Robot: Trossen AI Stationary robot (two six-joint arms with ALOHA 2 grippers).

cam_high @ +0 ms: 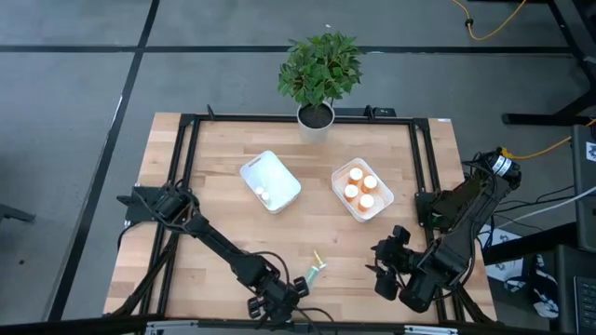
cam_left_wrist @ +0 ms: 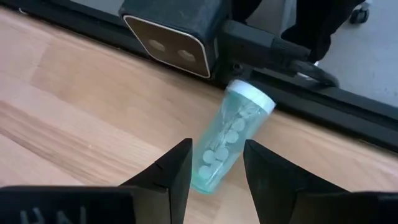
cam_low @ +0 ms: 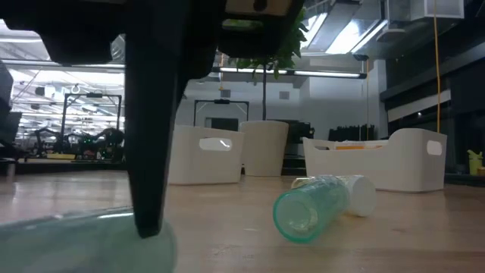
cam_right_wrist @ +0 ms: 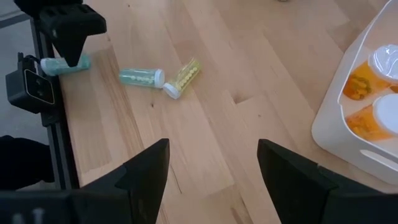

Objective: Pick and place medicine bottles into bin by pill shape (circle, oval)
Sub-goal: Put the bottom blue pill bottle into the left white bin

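Observation:
A pale teal medicine bottle (cam_left_wrist: 230, 137) with round white pills and a white cap lies on its side at the table's near edge. My left gripper (cam_left_wrist: 216, 149) slants down over the bottle's bottom end, open, one finger on each side of it; no touch shows. A second teal bottle (cam_right_wrist: 140, 76) and a yellow-green one (cam_right_wrist: 183, 76) lie on their sides just beyond, their caps close together. My right gripper (cam_right_wrist: 211, 155) hangs open above the table's near right part, holding nothing.
Two white bins stand mid-table: the left one (cam_high: 250, 167) shows two white caps, the right one (cam_high: 337, 177) holds several orange bottles. A potted plant (cam_high: 319, 70) stands at the far edge. A black camera box (cam_left_wrist: 168, 31) sits on the near frame rail beside the teal bottle.

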